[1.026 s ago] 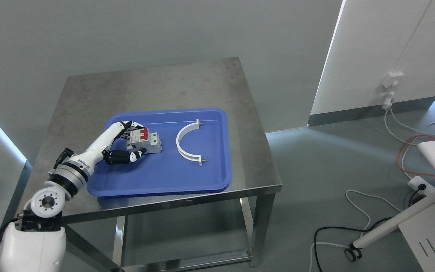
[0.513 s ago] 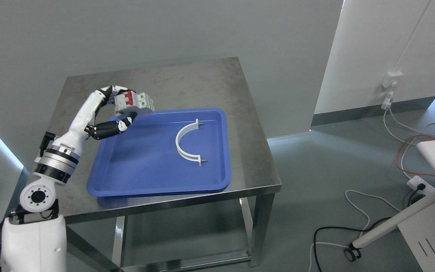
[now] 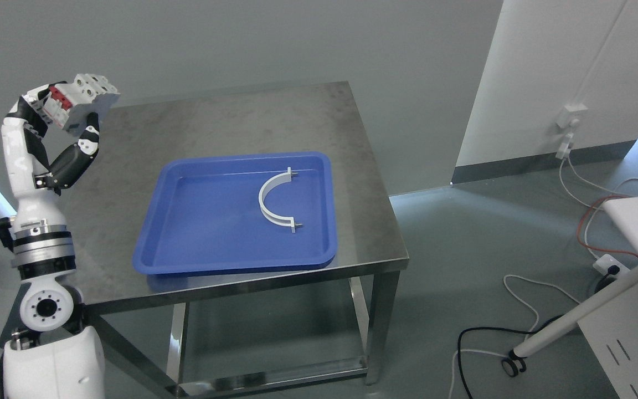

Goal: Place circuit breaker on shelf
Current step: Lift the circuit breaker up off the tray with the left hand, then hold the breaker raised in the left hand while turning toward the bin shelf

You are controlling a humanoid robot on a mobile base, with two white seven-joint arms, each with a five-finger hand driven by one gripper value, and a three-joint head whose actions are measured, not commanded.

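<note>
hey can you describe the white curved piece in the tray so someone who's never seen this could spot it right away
Start at the steel table in the middle of the room and find the blue tray lying on it. In the tray's right half lies a white half-ring clamp, its open side facing right, with a small pin at each end. It is the only thing in the tray.

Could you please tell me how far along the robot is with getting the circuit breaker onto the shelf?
The pickup looks done: the blue tray holds only the white curved clamp. In hand: the left hand grips the circuit breaker, raised high beyond the table's left edge. Left to do: carrying it to a shelf and releasing it; no target shelf is identifiable in view.
</note>
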